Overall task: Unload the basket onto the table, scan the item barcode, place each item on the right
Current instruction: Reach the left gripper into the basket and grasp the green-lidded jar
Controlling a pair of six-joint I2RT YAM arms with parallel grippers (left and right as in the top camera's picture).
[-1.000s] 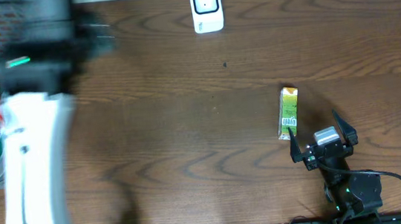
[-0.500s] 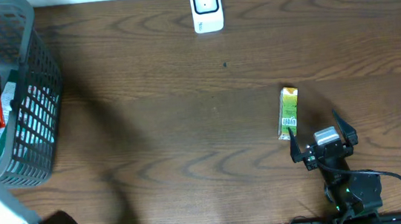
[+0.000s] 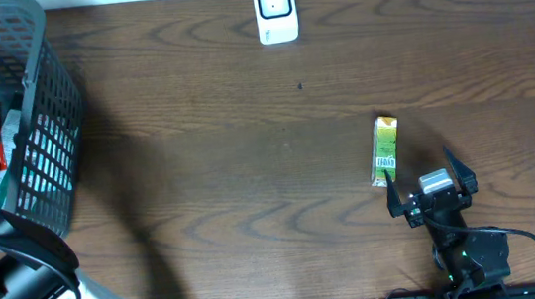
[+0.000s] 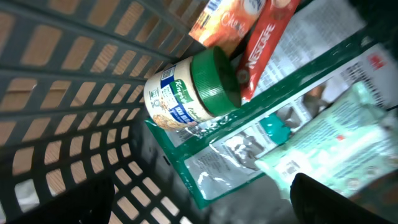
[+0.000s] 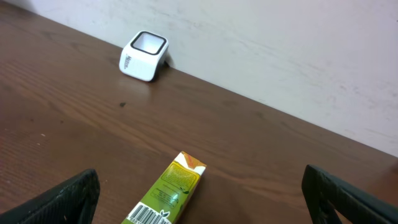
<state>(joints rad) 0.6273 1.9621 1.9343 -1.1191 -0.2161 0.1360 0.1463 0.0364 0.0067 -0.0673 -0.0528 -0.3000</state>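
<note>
**Evidently, carton lay unscanned beside a slack right gripper**

The item for scanning looked to be the green carton (image 3: pixel 385 149), flat on the bare wooden table (image 3: pixel 250 171) on the robot's right side, well apart from the white scanner (image 3: pixel 275 11) at the far edge. Its long axis ran roughly from the robot's side toward that far edge, leaning only a little. The tan top end pointed away from the robot, and the barcode end lay nearest the right gripper (image 3: pixel 422 178). The barcode panel faced upward, not toward the scanner's window, so by my reckoning the carton wanted lifting and turning before any reading could be had.

The right gripper sat high beside the carton's near end with its jaws spread wide, holding nothing. That placing called for coming down and tilting first, and closing across the narrow sides would likely give the surer hold.

The left gripper (image 4: pixel 205 208) hung down inside the grey mesh basket (image 3: pixel 43 143) at the table's left. Its fingers (image 4: pixel 93 199) showed only as dark shapes at the lower corners of the wrist view, wide apart and apparently clasping nothing, though the blur there made this less than certain. Below it lay a green-lidded jar (image 4: pixel 193 87) on its side, a red stick pack (image 4: pixel 261 43) and a green-edged pouch (image 4: pixel 249 155), heaped loosely, presumably as stock for scanning.
</note>
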